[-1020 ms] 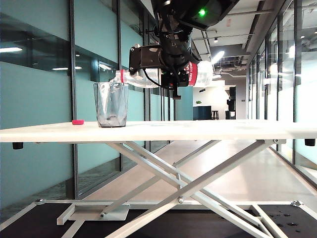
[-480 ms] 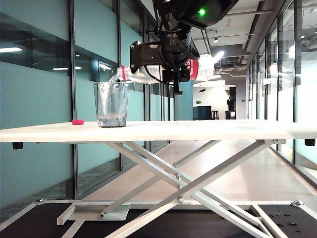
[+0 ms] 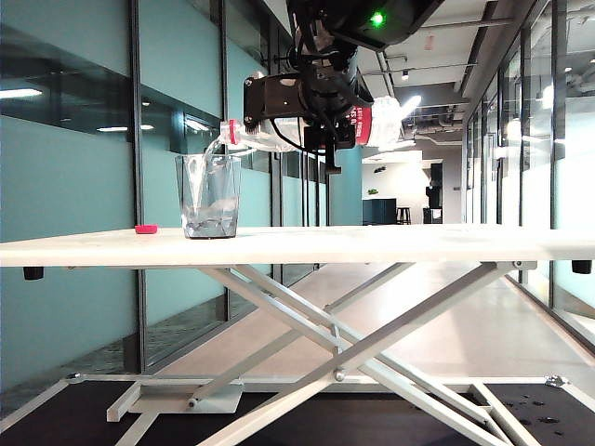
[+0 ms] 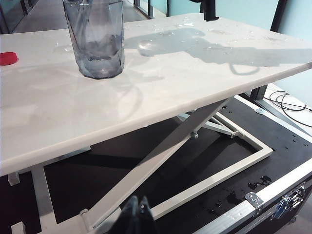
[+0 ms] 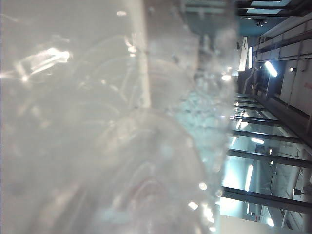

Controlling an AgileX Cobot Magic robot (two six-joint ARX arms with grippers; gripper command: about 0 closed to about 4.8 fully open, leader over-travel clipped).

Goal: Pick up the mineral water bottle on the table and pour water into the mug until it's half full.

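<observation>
Right gripper (image 3: pixel 311 116), raised overhead, jaws clamped sideways around a held load; left gripper (image 4: pixel 138 214), low, fingertips pressed together.

Beside the white scissor-legged worktop (image 4: pixel 161 92), the left end effector (image 4: pixel 138 214) shows dark fingertips pressed together, while a clear greyish glass tumbler (image 4: pixel 95 39) stands near a small flat red cap (image 4: pixel 7 58) and spilled water (image 4: pixel 170 39).

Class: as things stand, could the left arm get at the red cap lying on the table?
Probably yes. The cap lies alone near the table edge, apart from the mug. The left end effector hangs shut near table height; the right end effector is busy pouring the bottle.
</observation>
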